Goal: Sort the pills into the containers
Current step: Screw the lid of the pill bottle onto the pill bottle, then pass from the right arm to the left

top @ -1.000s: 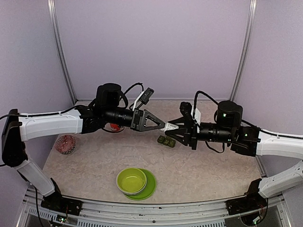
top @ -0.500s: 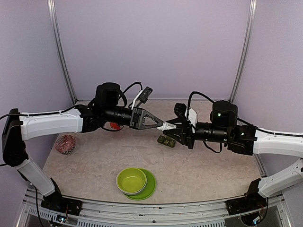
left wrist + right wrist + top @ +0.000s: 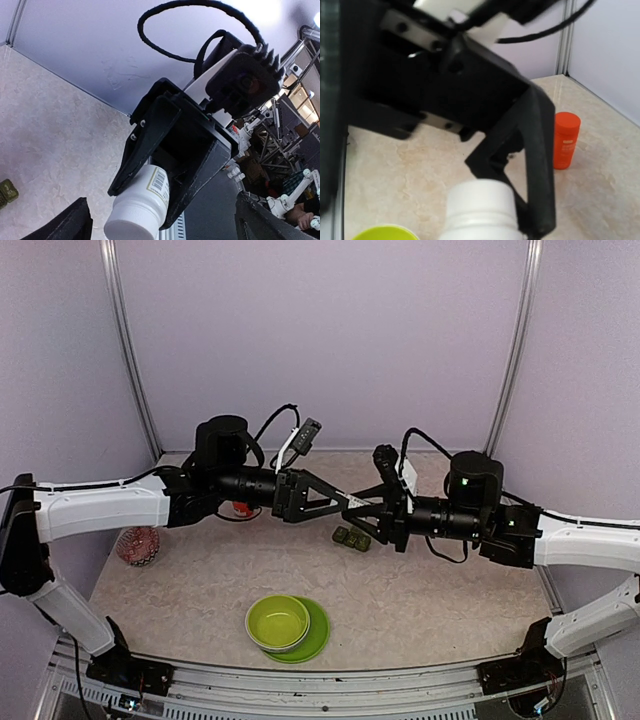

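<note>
Since a second ago my right arm (image 3: pixel 580 540) has barely moved, and my left fingers (image 3: pixel 335 502), a narrow wedge then, now stand spread. Both arms meet tip to tip above the middle of the counter, my left arm (image 3: pixel 100 505) reaching in from the left and the right one from the right. My right fingers (image 3: pixel 370 515) pinch a white bottle (image 3: pixel 137 207) by its body, one black finger on each side. Its white cap (image 3: pixel 127 227) points toward my left side, and a barcode label (image 3: pixel 157 182) shows on its wall. My left fingers are spread wide to either side of that cap; I cannot tell whether they touch it. The containers (image 3: pixel 351 537), a dark green strip of joined compartments, lie flat on the counter just on the near side of where my fingers meet, apart from both. A lime-green bowl (image 3: pixel 278 620) sits on a matching plate (image 3: pixel 320 635) at the near middle. An orange-red bottle (image 3: pixel 566 140) stands upright farther back, left of centre, partly hidden behind my left arm in the overhead view. A reddish round object (image 3: pixel 138 544) rests near the left edge.
</note>
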`<state>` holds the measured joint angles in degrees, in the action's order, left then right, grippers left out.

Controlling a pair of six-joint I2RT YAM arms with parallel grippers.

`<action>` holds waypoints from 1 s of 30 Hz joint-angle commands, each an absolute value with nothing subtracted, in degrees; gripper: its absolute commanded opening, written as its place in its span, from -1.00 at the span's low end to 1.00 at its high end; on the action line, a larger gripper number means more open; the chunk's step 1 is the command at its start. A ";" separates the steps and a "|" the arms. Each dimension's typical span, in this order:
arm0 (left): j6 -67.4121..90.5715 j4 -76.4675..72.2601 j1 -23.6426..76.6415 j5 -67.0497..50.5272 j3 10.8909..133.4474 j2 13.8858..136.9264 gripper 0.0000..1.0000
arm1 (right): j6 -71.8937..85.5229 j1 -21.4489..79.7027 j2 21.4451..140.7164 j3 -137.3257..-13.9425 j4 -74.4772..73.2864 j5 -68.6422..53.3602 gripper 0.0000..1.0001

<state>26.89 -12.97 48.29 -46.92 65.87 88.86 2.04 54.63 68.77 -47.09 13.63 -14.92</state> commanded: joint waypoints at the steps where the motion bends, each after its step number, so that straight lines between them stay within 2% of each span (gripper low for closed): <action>1: 31.50 -21.60 48.07 -44.27 63.63 86.19 0.98 | 5.36 54.82 68.45 -48.18 15.83 -11.43 -0.72; 11: 36.74 -27.65 49.62 -40.91 63.07 86.47 0.98 | 6.07 54.85 68.16 -48.08 16.51 -3.18 -0.72; 20: 35.86 -25.56 49.97 -39.54 63.60 87.92 0.98 | 5.73 54.98 64.09 -45.18 20.68 -2.13 -0.75; 30: 39.20 -28.95 50.14 -39.79 63.48 89.40 0.98 | 5.56 54.94 67.45 -46.00 20.92 -1.17 -0.75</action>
<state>38.15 -25.71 49.63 -39.83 63.64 89.14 5.56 54.63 65.63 -45.80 19.77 -2.31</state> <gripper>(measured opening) 0.988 0.329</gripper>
